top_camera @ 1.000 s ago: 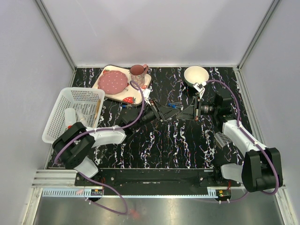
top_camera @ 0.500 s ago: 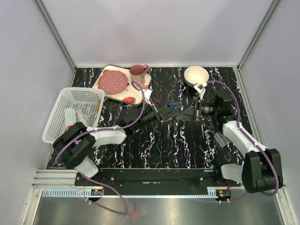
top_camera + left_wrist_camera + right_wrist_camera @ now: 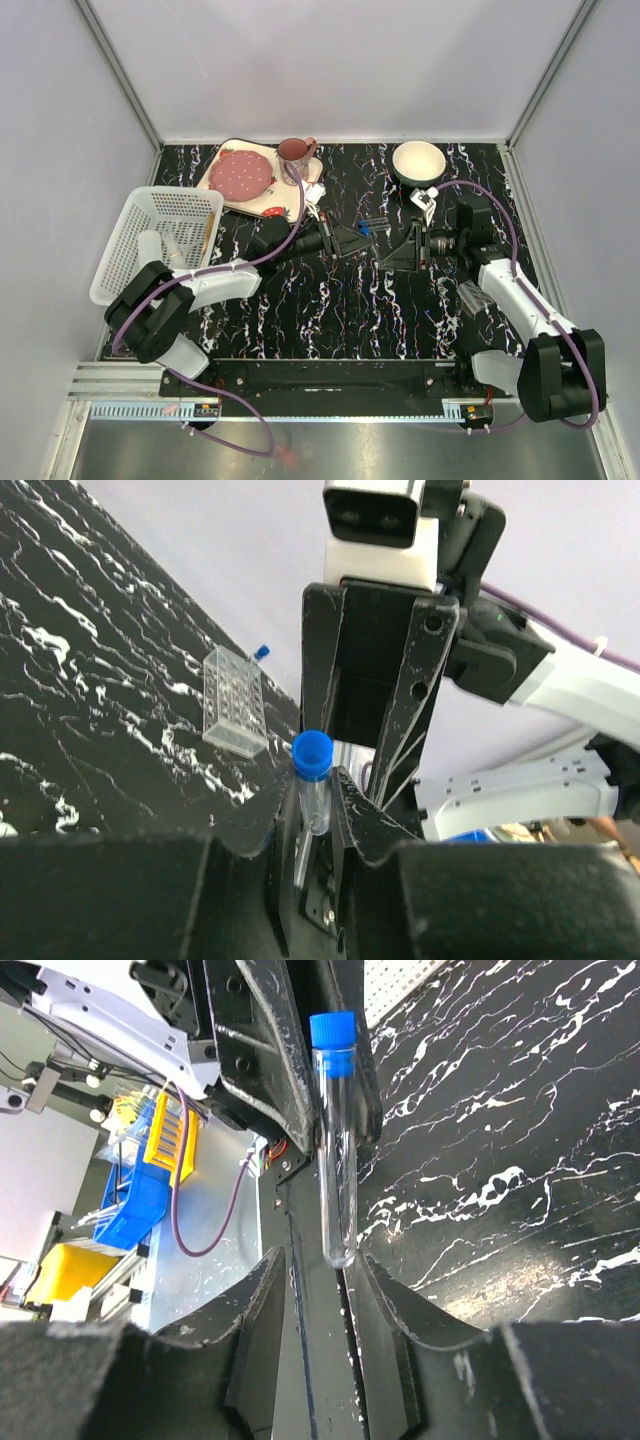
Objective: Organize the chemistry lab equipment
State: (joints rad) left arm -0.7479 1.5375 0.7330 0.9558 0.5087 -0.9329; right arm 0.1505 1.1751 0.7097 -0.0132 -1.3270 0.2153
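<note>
Black marbled table (image 3: 340,320), pale lilac walls (image 3: 330,70)

We look down on the counter (image 3: 340,310), which fills the middle of the frame. At its left edge stands a basket (image 3: 182,200) with the squeeze bottle (image 3: 150,250) lying in it. Above that, in the upper left, a tray (image 3: 278,208) carries a plate (image 3: 240,175) and a cup (image 3: 293,150) — the cup at the tray's upper right end. A bowl (image 3: 418,160) sits upper right. The tube rack (image 3: 472,295) lies far right, just beside the right arm. At mid-counter a test tube (image 3: 313,780) sits between the left fingers (image 3: 245,825) — its far end between the right fingers (image 3: 255,1310), which face them.
</note>
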